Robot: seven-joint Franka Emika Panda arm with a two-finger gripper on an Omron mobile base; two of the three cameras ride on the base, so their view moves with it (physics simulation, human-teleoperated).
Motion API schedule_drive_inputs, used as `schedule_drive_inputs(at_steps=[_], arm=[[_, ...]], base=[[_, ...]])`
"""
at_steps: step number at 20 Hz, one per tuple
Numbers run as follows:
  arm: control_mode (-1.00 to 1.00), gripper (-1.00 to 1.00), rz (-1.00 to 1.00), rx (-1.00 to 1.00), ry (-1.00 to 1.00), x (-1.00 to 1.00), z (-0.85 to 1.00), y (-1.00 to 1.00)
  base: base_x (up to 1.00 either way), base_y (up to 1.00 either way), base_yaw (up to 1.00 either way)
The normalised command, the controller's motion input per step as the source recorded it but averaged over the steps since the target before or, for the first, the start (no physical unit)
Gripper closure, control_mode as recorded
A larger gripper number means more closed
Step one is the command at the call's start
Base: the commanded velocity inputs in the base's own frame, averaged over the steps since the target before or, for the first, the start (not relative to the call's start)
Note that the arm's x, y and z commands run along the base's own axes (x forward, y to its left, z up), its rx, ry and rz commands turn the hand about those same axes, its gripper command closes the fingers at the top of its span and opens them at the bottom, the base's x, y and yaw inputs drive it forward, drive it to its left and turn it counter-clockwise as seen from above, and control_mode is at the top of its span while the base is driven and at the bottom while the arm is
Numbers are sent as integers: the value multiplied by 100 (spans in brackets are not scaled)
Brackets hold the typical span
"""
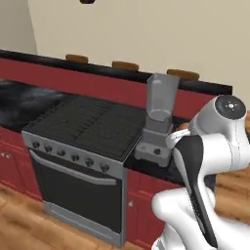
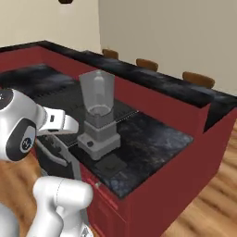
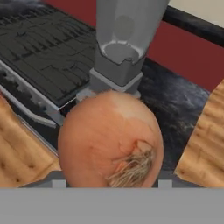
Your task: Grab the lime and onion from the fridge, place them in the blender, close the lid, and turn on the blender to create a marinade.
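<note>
Hand view puts the onion right in front of me, orange-brown with its dry root tuft facing the camera, held between my gripper fingers, whose tips are mostly covered by it. Just beyond it stands the blender, its translucent jar open at the top and its boxy base on the black speckled counter. In the right base view the lid lies flat on that counter just in front of the blender base, apart from it. Left of the blender sits the stove, dark cooktop and a row of knobs over an oven door with a bar handle. Red cabinets carry the counter, a raised black ledge runs behind it, and brown stool tops peek over that ledge against a cream wall. Wooden floor spreads around the island. From the base cameras my own white arm covers the hand and the onion, so the grip itself cannot be made out there. Whether anything lies inside the jar is hard to tell through its grey walls.
</note>
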Motion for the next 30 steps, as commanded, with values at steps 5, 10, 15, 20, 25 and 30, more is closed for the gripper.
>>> schedule_drive_inputs(at_steps=[5,10,15,20,25,30], arm=[[100,100,0,0,0,0,0,0],[100,100,0,0,0,0,0,0],[100,100,0,0,0,0,0,0],[100,100,0,0,0,0,0,0],[100,100,0,0,0,0,0,0],[100,100,0,0,0,0,0,0]], base=[[1,32,-74],[0,40,-64],[0,68,-42],[0,63,-24],[0,13,-17],[0,0,-15]])
